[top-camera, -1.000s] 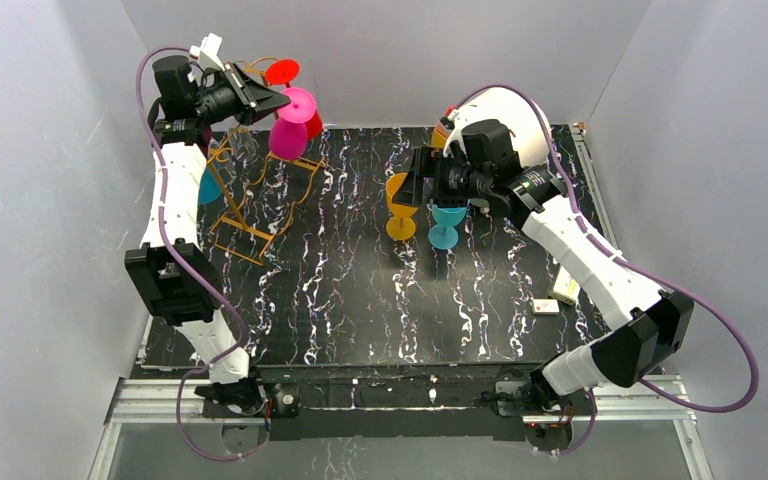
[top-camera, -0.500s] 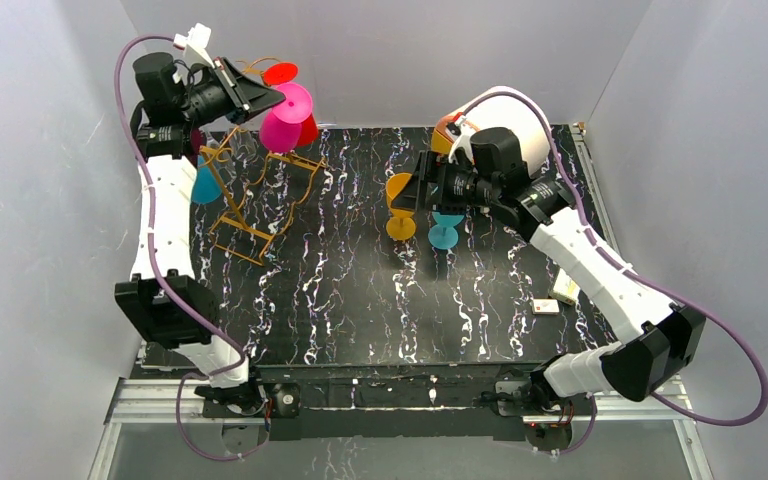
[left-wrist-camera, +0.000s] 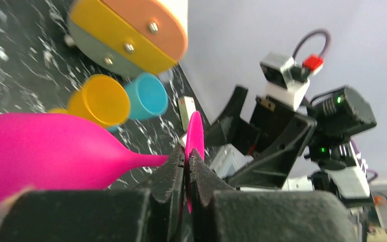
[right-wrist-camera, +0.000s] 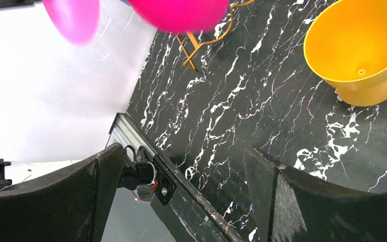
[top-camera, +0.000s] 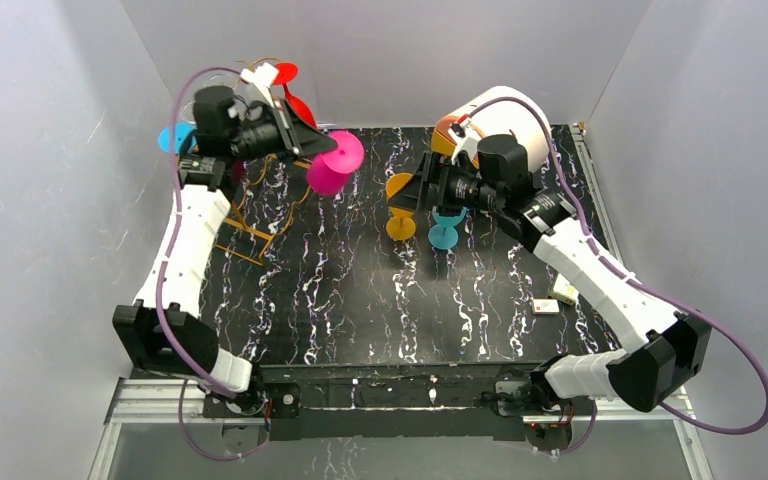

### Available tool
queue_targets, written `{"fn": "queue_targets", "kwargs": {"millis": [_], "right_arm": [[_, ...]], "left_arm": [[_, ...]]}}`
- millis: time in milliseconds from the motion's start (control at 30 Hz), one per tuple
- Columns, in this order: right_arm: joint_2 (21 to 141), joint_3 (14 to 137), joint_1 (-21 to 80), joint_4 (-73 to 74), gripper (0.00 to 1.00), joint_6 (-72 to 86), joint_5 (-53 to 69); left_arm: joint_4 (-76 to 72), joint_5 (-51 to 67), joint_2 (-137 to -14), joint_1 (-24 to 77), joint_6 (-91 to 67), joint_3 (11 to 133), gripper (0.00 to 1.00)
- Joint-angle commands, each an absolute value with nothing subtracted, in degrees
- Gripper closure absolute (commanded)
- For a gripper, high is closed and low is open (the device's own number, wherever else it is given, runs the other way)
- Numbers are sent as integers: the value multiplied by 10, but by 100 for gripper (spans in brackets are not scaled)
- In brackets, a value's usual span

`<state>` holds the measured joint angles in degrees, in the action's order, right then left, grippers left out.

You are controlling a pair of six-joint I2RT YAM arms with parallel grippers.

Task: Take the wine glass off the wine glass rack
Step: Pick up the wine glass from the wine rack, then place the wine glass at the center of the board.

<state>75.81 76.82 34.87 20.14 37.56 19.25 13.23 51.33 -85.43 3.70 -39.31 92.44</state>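
My left end effector (left-wrist-camera: pixel 186 164) clenched on pink wine glass (top-camera: pixel 332 166) stem, glass looks off wine glass rack (top-camera: pixel 243 232), midair; setting down on counter (top-camera: pixel 360 300) remains; right end effector (right-wrist-camera: pixel 184 154) released, empty.

High view from behind looking down, two close wrist views, all sharing the pink glass (top-camera: pixel 330 168)

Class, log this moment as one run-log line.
left gripper: shut on pink wine glass stem | glass: off wine glass rack | right gripper: open, empty, near yellow glass
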Motion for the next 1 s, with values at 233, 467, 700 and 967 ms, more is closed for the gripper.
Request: {"fn": "queue_targets", "kwargs": {"millis": [233,467,700,967], "right_arm": [[737,666,344,-108,33,559,357],[799,650,345,-178,51,643,435],[802,630,344,-208,72,658,445],[812,625,344,-255,83,679,452]], "left_arm": [[73,461,-675,117,-416,703,100],[-221,489,-633,151,-622,541,100],[-196,503,-636,153,-604,552,100],[-156,513,-631,156,-574,542,100]]}}
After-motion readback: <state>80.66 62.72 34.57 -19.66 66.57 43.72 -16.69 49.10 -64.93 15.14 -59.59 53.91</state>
